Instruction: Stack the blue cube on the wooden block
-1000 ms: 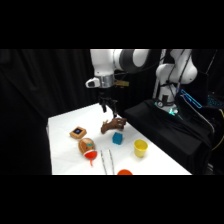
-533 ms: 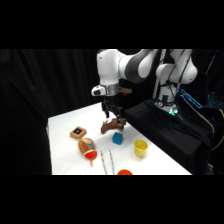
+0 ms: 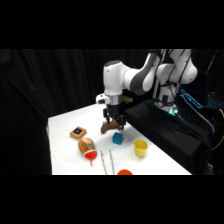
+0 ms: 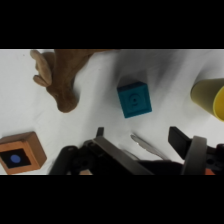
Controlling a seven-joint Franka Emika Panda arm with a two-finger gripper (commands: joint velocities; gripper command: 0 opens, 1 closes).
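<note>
white bench (image 3: 65, 150) carries your small teal-blue cube (image 4: 134, 100) near the flat square tan wooden block (image 4: 19, 152); your claw (image 4: 137, 145) hangs released above, holding nothing.

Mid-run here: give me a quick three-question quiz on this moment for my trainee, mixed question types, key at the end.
1. True or false: the small teal-blue cube already sits on the flat tan wooden block with the dark blue square mark.
2. In the wrist view, which object lies nearest the cube?
A. brown animal-like figure
B. yellow cup
C. metal tongs
3. Fill in: the cube rests directly on the white ____.

Key: 1 false; 2 C; 3 table.
</note>
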